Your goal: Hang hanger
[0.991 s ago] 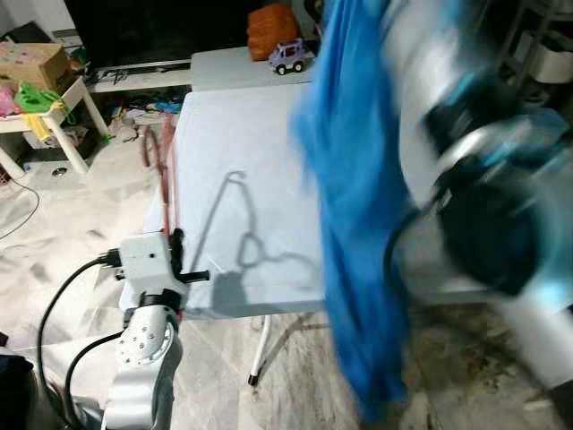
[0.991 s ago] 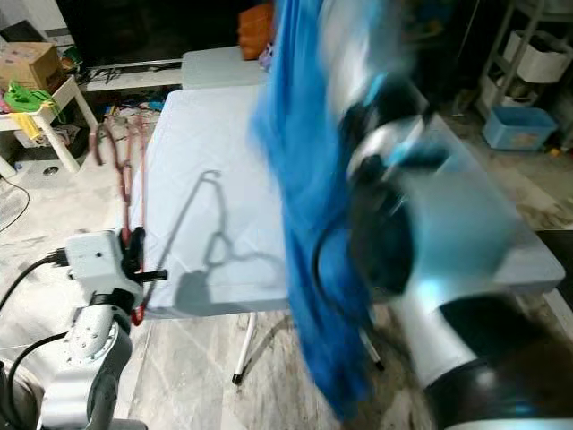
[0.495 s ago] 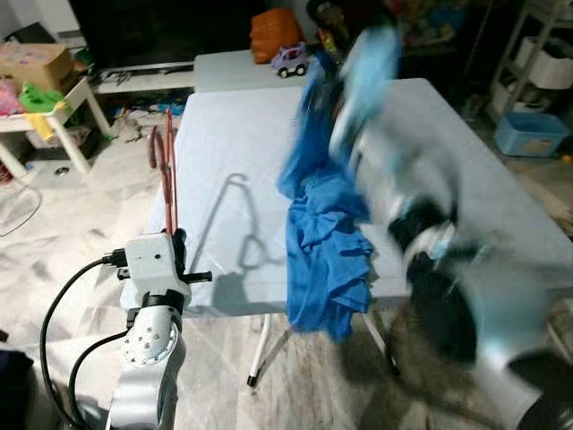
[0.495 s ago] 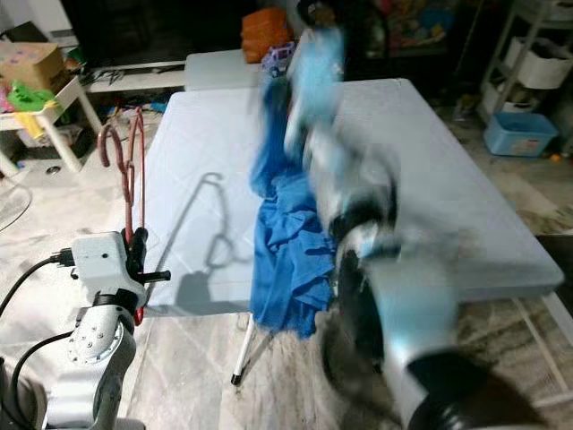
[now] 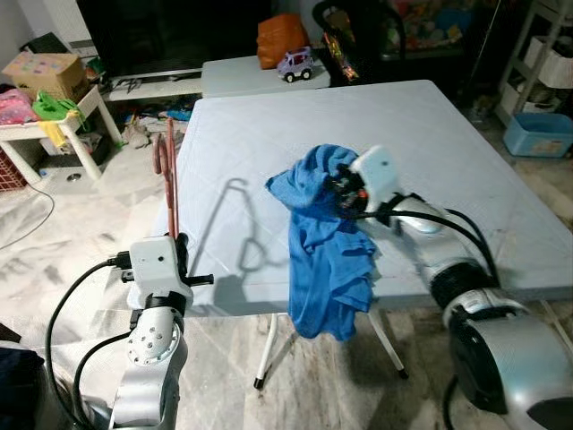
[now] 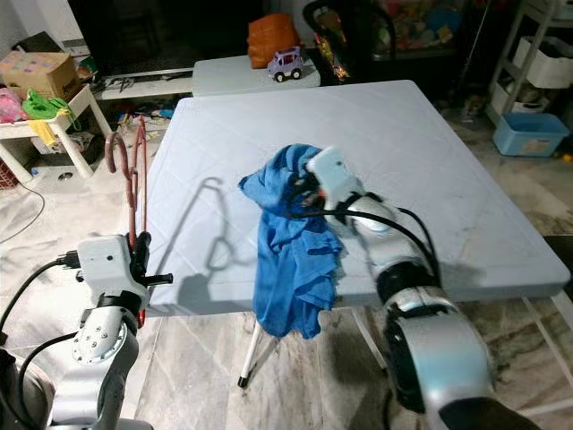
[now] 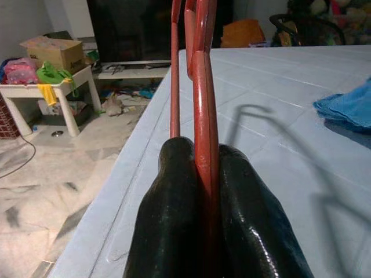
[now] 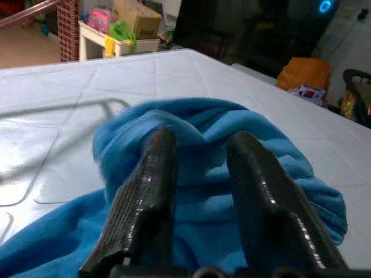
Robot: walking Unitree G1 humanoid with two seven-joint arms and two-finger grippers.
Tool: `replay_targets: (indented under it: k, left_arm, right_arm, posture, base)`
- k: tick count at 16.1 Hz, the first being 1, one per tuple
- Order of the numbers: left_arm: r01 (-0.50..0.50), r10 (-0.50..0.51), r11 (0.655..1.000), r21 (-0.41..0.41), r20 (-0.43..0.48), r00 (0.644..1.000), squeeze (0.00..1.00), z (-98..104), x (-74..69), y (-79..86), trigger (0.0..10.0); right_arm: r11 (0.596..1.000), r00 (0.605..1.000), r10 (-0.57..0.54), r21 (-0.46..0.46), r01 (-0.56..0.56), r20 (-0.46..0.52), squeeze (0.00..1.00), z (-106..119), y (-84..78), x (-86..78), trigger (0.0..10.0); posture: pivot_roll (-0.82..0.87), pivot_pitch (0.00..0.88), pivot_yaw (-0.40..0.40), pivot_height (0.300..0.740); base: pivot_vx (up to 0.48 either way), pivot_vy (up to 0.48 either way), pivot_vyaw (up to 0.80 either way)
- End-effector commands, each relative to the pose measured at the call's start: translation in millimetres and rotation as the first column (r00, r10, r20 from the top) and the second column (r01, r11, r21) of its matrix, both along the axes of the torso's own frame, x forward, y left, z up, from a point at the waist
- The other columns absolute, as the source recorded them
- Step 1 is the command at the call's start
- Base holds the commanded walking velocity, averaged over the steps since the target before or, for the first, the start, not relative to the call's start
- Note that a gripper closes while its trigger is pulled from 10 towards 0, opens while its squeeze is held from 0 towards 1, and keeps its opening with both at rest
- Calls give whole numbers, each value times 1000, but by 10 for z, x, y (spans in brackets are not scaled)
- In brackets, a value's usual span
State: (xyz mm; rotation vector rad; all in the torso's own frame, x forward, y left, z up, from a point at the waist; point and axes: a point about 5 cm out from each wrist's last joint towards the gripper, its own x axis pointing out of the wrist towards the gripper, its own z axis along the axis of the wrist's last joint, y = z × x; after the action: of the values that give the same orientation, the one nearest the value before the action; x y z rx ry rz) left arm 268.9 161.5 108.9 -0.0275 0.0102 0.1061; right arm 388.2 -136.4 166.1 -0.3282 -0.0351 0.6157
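Hanger: red hanger [image 5: 167, 170] held upright just off the near left edge of the white folding table [image 5: 466, 161], one shoulder end up, hook to the side; likely kept clear of the tabletop so a garment can be fed onto it.
Left gripper [image 7: 204, 174]: clamped on the hanger's shoulder near the hook, fingers pressed flat against both sides of the red rod.
Garment: blue cloth [image 5: 327, 260] bunched on the table near its front edge, lower half spilling over that edge toward the floor.
Right gripper [image 8: 200, 145]: low over the bunched top of the cloth, fingers spread with blue folds between them, nothing pinched.
Step in hand: judged as getting cloth and hanger together, hanging not yet done.
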Motion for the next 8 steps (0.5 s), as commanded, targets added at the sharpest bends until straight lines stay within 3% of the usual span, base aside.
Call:
replay_targets:
  k: [1, 3, 8]
  left_arm:
    - [7, -7, 1000, -2, -32, 999, 0, -59, 14, 3, 10000]
    - [8, -8, 1000, -1, -32, 999, 0, -71, 12, 9, 10000]
    - [11, -12, 1000, -5, -38, 999, 0, -86, 4, 4, 10000]
  right_arm:
    - [999, 999, 33, 10, -33, -18, 1000, -23, -1, -30, 10000]
    - [996, 994, 88, -24, -90, -58, 1000, -155, -70, -135, 10000]
    - [974, 954, 225, 80, -213, -200, 1000, -190, -357, -325, 10000]
  posture:
    - [-16, 0, 77, 740]
    - [-21, 0, 79, 740]
    - [-22, 0, 79, 740]
  base:
    - [0, 0, 0]
    - [0, 0, 0]
    - [0, 0, 0]
